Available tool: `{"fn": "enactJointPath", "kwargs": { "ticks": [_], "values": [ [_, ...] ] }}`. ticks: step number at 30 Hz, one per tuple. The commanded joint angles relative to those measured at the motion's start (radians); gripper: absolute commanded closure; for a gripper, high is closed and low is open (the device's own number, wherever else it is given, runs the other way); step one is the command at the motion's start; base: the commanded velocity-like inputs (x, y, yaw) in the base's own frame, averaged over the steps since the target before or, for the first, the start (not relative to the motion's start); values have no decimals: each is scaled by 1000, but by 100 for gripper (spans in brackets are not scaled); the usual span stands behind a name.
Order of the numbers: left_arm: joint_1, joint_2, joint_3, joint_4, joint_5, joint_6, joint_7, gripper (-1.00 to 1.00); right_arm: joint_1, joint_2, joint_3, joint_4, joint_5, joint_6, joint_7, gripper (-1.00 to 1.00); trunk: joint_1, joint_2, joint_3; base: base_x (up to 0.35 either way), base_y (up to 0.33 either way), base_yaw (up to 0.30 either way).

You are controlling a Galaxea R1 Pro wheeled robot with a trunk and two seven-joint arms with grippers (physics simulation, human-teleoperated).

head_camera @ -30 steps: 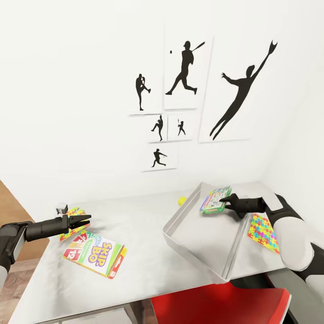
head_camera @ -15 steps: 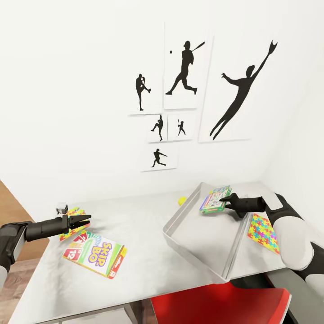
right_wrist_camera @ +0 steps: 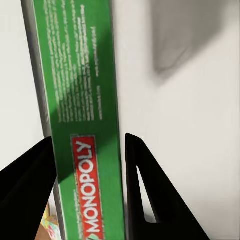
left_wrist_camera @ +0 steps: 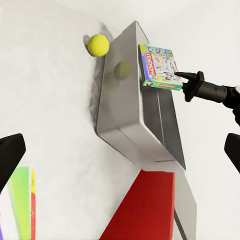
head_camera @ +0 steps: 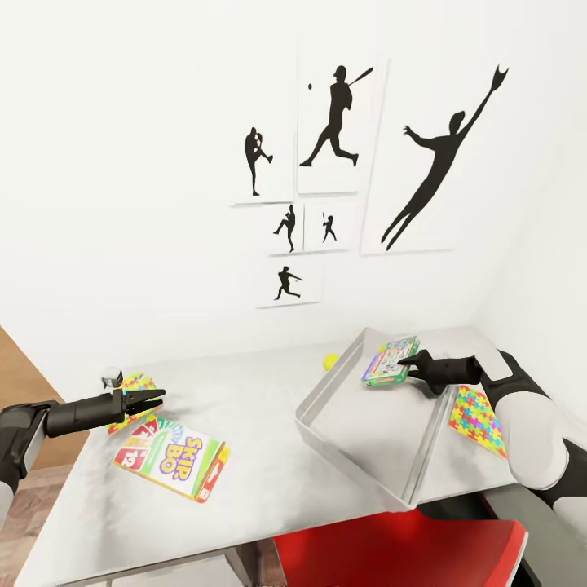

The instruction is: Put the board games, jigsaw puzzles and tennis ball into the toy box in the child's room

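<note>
My right gripper (head_camera: 410,364) is shut on the green-edged board game (head_camera: 390,361), lettered "MONOPOLY" (right_wrist_camera: 85,100), holding it over the far end of the light-grey toy box (head_camera: 346,461) on the table (head_camera: 261,440). The tennis ball (head_camera: 330,359) lies just left of the toy box. The SKIP-BO board game (head_camera: 173,459) lies flat at the table's left. My left gripper (head_camera: 156,398) hovers open above it, over one jigsaw puzzle (head_camera: 130,387). The other jigsaw puzzle (head_camera: 477,420) lies right of the toy box, beside my right forearm. The bed is out of view.
A red chair seat (head_camera: 399,546) sits under the table's near edge. The wall with black baseball silhouettes (head_camera: 334,122) backs the table, and a side wall closes the right. A small grey object (head_camera: 110,377) sits at the table's left edge, with wood floor (head_camera: 24,383) beyond.
The whole picture has shifted slightly, so the camera moved. Both arms and all the toys hold their places.
</note>
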Motion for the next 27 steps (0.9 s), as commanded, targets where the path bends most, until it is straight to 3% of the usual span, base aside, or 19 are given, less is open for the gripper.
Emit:
{"fn": "enactJointPath", "kwargs": {
  "ticks": [1,27],
  "values": [
    [-1,0,1,0,-3,11,-5,-100,-1,0,-7,-1,5,5,2,100,1,-2,-4,0,0,0],
    [-1,0,2,0,-1,11,-6,-100,-1,-1,-7,-1,5,5,2,100,1,-2,-34,0,0,0]
  ]
}}
